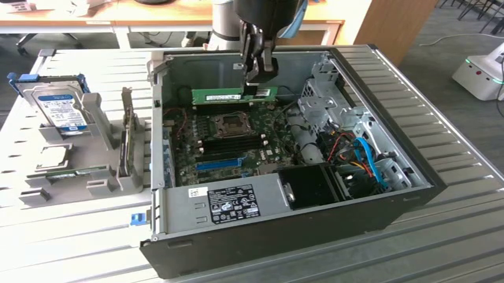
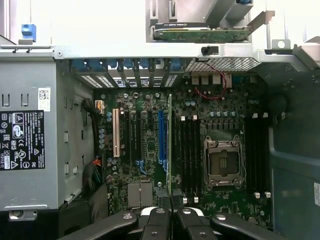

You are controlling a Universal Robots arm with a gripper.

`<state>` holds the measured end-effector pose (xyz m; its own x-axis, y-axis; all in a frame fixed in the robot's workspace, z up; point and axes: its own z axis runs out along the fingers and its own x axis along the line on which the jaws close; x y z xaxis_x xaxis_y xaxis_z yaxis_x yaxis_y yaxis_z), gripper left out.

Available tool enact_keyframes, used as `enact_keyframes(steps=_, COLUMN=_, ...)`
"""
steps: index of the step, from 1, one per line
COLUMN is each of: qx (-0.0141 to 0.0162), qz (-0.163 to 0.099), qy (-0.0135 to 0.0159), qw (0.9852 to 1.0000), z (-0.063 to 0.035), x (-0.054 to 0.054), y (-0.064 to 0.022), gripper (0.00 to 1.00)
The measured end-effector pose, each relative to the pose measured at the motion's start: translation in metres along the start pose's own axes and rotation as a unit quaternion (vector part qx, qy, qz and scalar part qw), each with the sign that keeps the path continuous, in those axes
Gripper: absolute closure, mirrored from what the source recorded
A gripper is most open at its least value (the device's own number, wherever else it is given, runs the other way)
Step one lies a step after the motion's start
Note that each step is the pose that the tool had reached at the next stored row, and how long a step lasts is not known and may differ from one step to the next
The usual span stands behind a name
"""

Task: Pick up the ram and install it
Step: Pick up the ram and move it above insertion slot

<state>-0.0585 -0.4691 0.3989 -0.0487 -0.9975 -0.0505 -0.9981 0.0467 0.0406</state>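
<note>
A slatted metal table (image 1: 464, 194) carried everything, and on it lay an open black computer case (image 1: 315, 236), its side off and its interior facing up. Inside, the green motherboard (image 1: 236, 141) covered the floor of the case, and a grey power supply (image 1: 228, 203) with a labelled face sat at the near end in the exterior view. On the exterior view's left of the case stood a grey holder (image 1: 98, 186). It bore a hard drive (image 1: 65, 109) with a blue-and-white label, a dark expansion card (image 1: 126, 138) standing upright on edge, and another green stick (image 1: 75, 173) lying low in it. The arm's gripper (image 1: 258, 81) (image 2: 172, 222) hung down into the case from above, its jaws clamped on the ram (image 1: 224, 96) (image 2: 170, 145), taking its upper edge toward the exterior view's right end. The ram hung level and lengthwise over the far part of the motherboard, just beyond the CPU socket (image 1: 231, 122), and sat in no slot. From the wrist view it showed edge-on as a thin green line between the blue slot (image 2: 161, 135) and the black memory slots (image 2: 187, 155) beside the socket.
</note>
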Motion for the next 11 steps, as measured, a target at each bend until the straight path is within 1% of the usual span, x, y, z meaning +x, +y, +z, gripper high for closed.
enact_keyframes(steps=6, qx=0.0000, qz=0.000, qy=0.0000, qw=1.0000, z=0.0009, x=-0.003, y=0.0002, gripper=0.88)
enact_keyframes(steps=11, qx=0.0000, qz=0.000, qy=-0.0001, qw=1.0000, z=0.0027, x=-0.013, y=0.0009, gripper=0.88)
